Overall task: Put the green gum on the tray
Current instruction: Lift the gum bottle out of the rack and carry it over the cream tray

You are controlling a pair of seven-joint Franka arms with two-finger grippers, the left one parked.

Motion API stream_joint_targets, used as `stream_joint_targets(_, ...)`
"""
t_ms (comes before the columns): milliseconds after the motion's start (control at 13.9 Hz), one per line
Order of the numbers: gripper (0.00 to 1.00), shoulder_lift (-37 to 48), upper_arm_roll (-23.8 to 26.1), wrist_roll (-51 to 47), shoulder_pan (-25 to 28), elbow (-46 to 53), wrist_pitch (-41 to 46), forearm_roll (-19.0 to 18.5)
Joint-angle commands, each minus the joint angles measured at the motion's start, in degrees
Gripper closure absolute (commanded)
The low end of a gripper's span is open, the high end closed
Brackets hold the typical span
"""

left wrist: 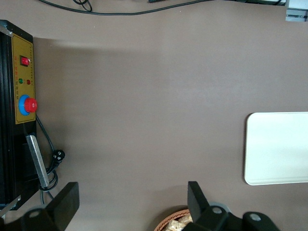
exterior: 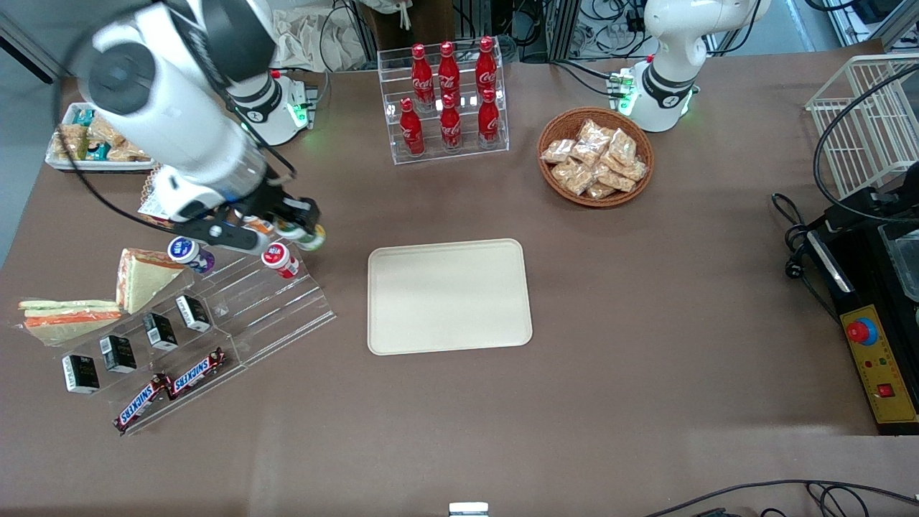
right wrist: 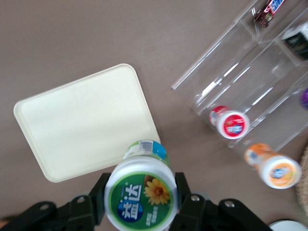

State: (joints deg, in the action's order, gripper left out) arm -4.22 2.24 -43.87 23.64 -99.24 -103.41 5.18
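Brown table: bare tray (exterior: 449, 297); claw (right wrist: 140, 204) seemingly grips green gum (right wrist: 141, 192).

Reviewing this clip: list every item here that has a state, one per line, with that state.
gripper: shut on the green gum, above the clear rack
green gum: held, lid on, not on the tray
tray: bare, flat on the table
red gum: upright in the clear rack, lid on
purple gum: upright in the rack, lid on
cola bottles: upright, capped
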Motion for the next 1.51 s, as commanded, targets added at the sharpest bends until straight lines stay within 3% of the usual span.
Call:
stream_joint_targets(0,0.92,1.0,-0.6,-5.8,3.3,-13.1,-15.4,0.9)
stream_joint_targets(144,0.92,-0.6,-0.6,-6.3,4.8,-19.7,-25.8,0.9)
stream_joint_targets(577,0.91,-8.3,-0.6,-10.4,8.3,-27.7,-44.6,1.0)
stream_joint_targets(865,0.90,-12.3,-0.7,-12.5,10.6,-28.5,-49.3,1.0)
stream_joint_targets(1009,0.85,-12.9,-0.7,-13.3,11.2,-28.6,-49.5,1.0)
stream_joint_targets(1081,0.65,-13.0,-0.7,-13.6,11.6,-28.9,-49.5,1.0)
stream_joint_targets(1153,0.27,-13.0,-0.7,-14.1,11.6,-28.9,-49.6,1.0)
stream_joint_targets(1225,0.01,-13.1,-0.7,-14.6,11.6,-28.9,-49.7,1.0)
stream_joint_targets(1441,0.01,-13.1,-0.7,-14.7,11.6,-28.8,-49.7,1.0)
